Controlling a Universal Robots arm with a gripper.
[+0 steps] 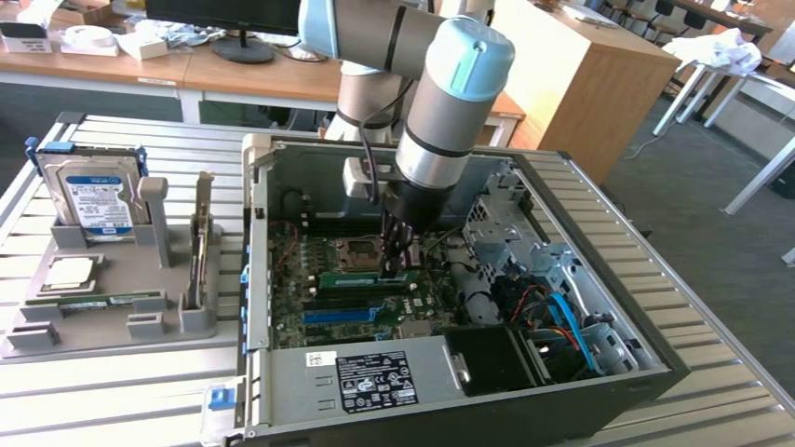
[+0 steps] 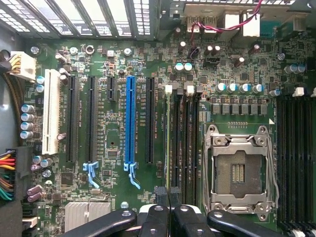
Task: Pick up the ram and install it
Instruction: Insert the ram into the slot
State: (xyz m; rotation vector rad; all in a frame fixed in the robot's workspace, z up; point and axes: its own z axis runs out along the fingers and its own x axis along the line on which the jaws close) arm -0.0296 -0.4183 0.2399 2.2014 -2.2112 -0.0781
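Fingers (image 1: 395,244) pinched together on the ram (image 1: 354,277), which stands edge-on at the slot just beside the empty CPU socket (image 2: 237,170), mid-motherboard. Can't tell if it's seated. Likely light, stiff, brittle: grip the bare top edge, not the chips. Room is tight, with cables (image 1: 565,317) and case wall (image 1: 255,237) close.

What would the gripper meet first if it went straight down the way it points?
Likely the top edge of the ram, standing edge-up on the motherboard right under the gripper; any gap is unclear.
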